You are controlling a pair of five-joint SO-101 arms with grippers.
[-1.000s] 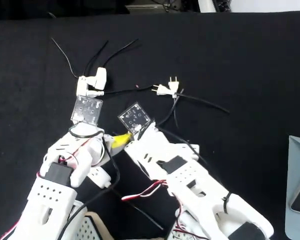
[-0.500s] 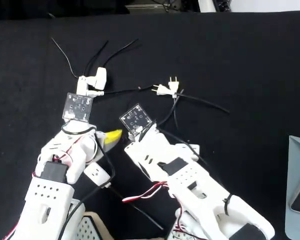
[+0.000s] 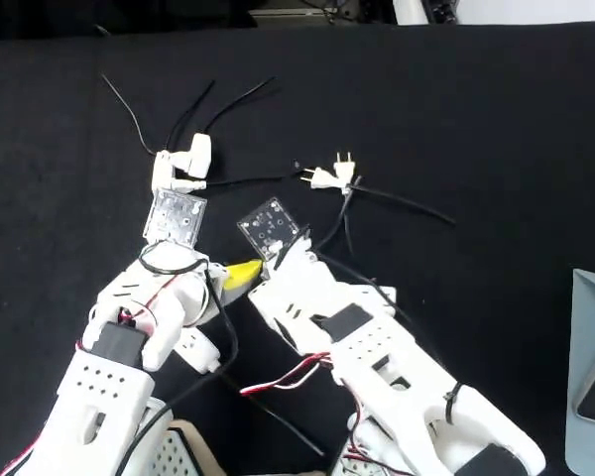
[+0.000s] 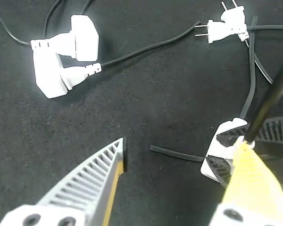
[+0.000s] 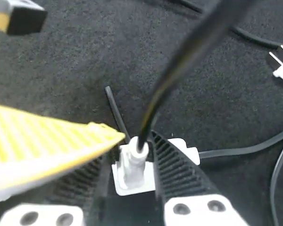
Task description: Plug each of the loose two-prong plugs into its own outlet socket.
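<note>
While the right jaws are opening slightly around a white plug point(image 5: 130, 167), the left jaws stand wide open and empty; in the high view, two loose plugs point(image 3: 329, 176) lie upper centre, white sockets point(image 3: 178, 164) upper left.

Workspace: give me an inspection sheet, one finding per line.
Surface: black cloth, flat.
Job's things: sockets, one seemingly with a plug already in; two loose plugs lying together; another plug in the right gripper.
Clutter: nothing seen.
Grippers: left gripper open, its yellow finger right beside the plug there; right gripper opening slightly around that plug.
Cables: black cords trail loosely from sockets and plugs.
Surroundings: grey container at the high view's right edge.
</note>
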